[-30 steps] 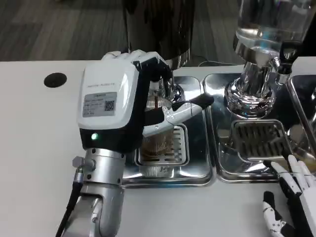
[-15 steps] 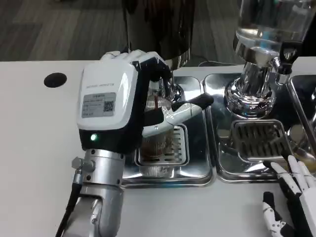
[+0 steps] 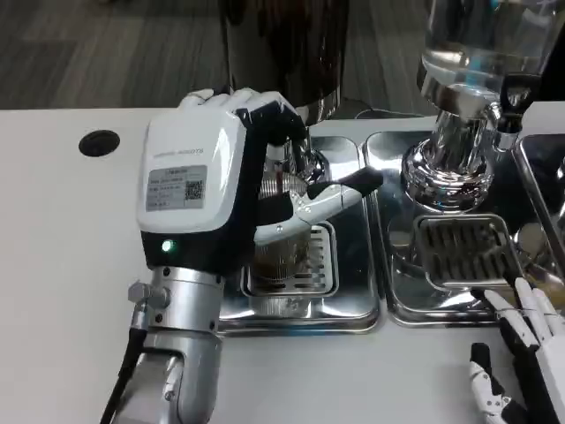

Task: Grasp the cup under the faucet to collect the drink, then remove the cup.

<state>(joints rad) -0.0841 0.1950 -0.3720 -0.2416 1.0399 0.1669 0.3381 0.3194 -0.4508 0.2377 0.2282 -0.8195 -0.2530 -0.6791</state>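
Left robot hand (image 3: 221, 177) is at the tap above the clear cup (image 3: 284, 247) on the drip tray (image 3: 353, 300); right robot hand (image 3: 521, 353) is left open on the tabletop (image 3: 53, 265).

Left hand (image 3: 207, 190) held still by the dark dispenser (image 3: 282, 49), clear cup (image 3: 281, 247) below it staying in place over the drip grate (image 3: 320, 265), brown liquid showing a little higher in the cup

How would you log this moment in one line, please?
left hand: at tap | cup: on drip tray | right hand: waiting
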